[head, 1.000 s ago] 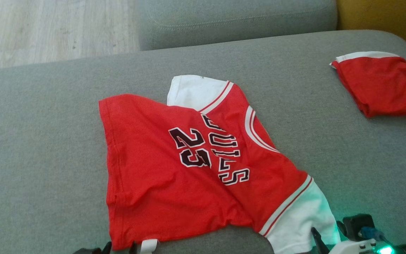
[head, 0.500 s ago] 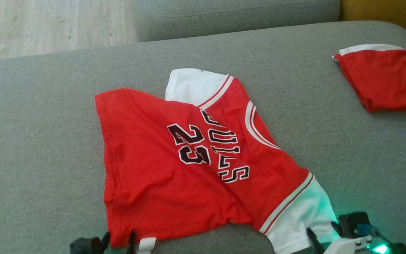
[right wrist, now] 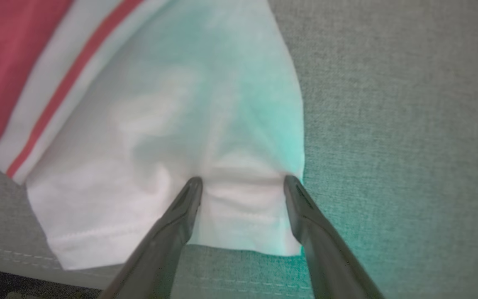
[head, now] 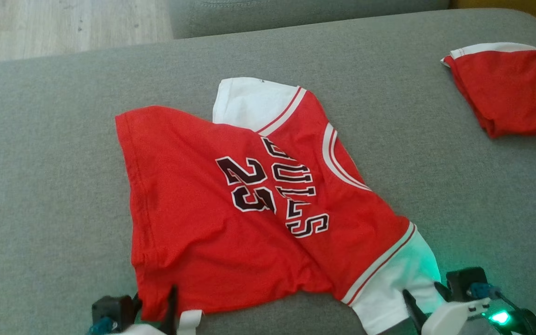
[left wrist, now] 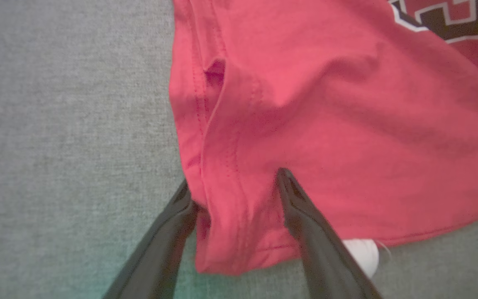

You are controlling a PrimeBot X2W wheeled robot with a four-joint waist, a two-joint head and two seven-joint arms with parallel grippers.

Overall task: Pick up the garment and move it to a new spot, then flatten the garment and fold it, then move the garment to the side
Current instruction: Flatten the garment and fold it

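The garment (head: 249,209) lies slantwise, the left gripper (left wrist: 235,179) straddling its red hem corner (left wrist: 222,232), the right gripper (right wrist: 243,179) its white sleeve (right wrist: 160,124), both spread wide, grasping nothing.

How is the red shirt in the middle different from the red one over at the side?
The middle shirt lies spread out and wrinkled; the side garment is folded into a small bundle. The middle shirt shows black letters and a number; the side garment shows none. Both are red with white trim, lying on the grey cushion.
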